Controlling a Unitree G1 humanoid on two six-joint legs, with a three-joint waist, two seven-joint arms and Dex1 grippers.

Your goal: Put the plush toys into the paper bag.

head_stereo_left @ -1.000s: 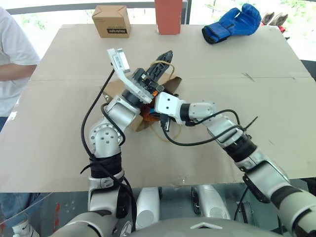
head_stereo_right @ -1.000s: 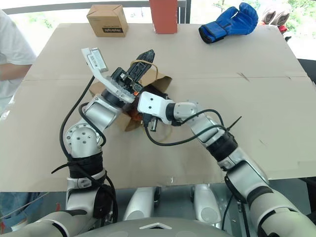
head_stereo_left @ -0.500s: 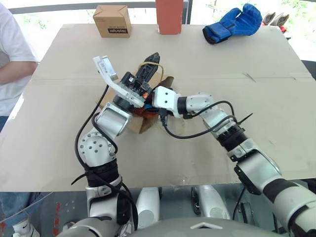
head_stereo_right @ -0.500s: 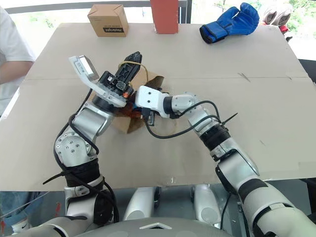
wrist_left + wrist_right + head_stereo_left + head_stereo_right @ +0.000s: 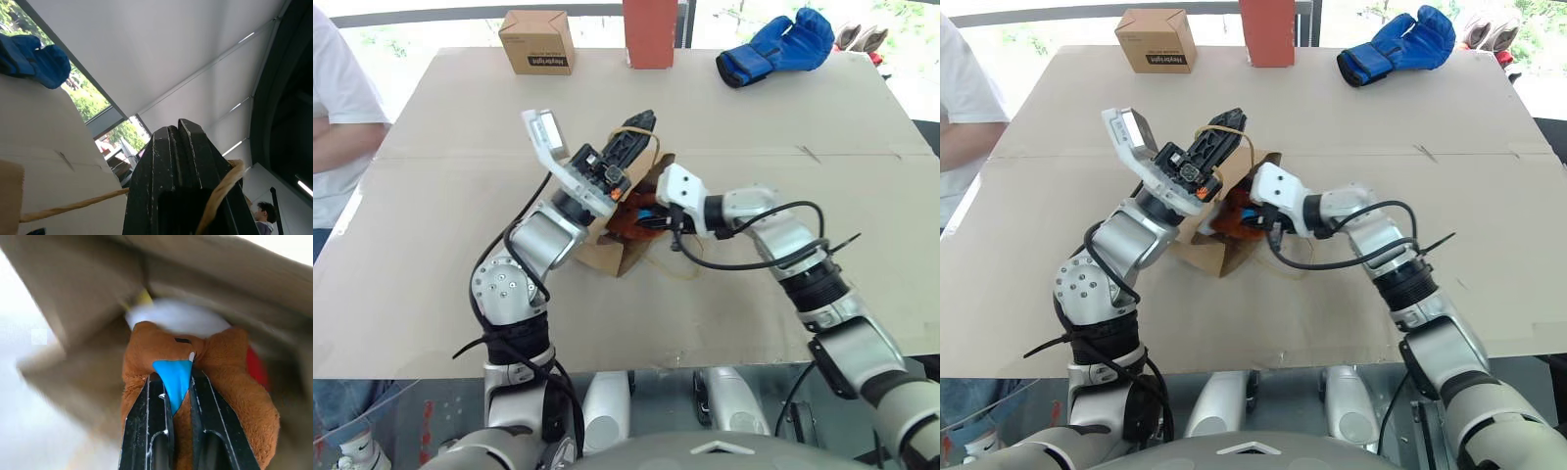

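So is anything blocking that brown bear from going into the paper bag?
Nothing visible does. The left gripper is shut on a bag handle, holding the paper bag open. The right gripper, shut on the brown bear, is at the opening. A white plush lies further inside, beyond the bear.

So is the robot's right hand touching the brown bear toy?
Touching. The right wrist view shows the right end effector pinching the brown plush bear by its blue cloth piece, at the brown paper bag's mouth.
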